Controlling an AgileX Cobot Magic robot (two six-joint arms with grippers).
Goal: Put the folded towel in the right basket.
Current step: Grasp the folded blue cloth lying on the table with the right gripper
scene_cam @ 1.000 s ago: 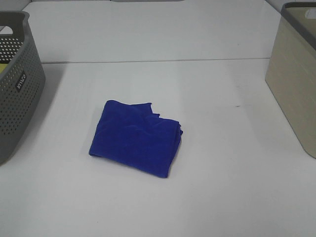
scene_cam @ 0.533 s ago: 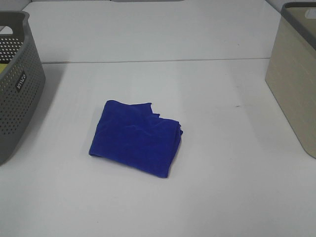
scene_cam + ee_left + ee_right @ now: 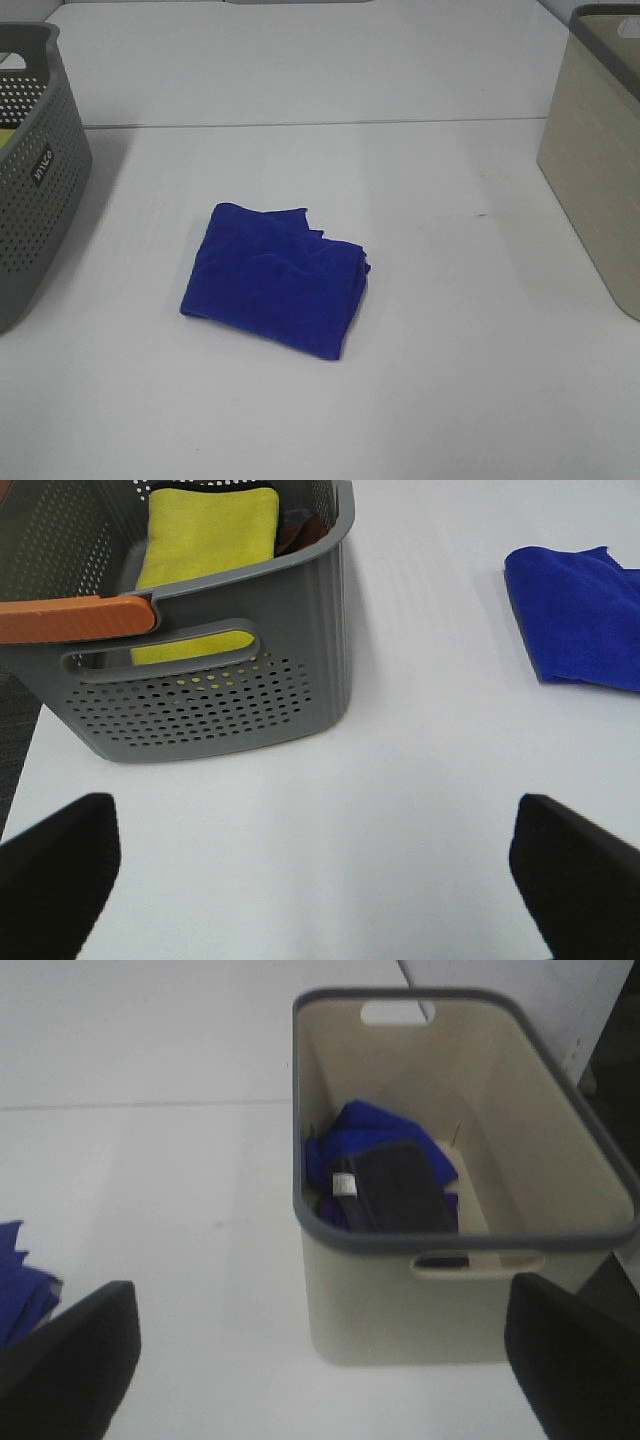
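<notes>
A folded blue towel (image 3: 277,279) lies on the white table, left of its middle. It also shows in the left wrist view (image 3: 578,615) and at the edge of the right wrist view (image 3: 18,1280). The right basket (image 3: 600,150) is beige with a grey rim; the right wrist view shows it (image 3: 530,1160) holding blue and dark cloths. My left gripper (image 3: 315,875) is open, well away from the towel. My right gripper (image 3: 320,1375) is open, in front of the beige basket. Neither gripper shows in the exterior view.
A grey perforated basket (image 3: 35,175) stands at the left edge; in the left wrist view it (image 3: 210,670) holds a yellow cloth (image 3: 205,550) and has an orange handle. The table runs bare between towel and beige basket.
</notes>
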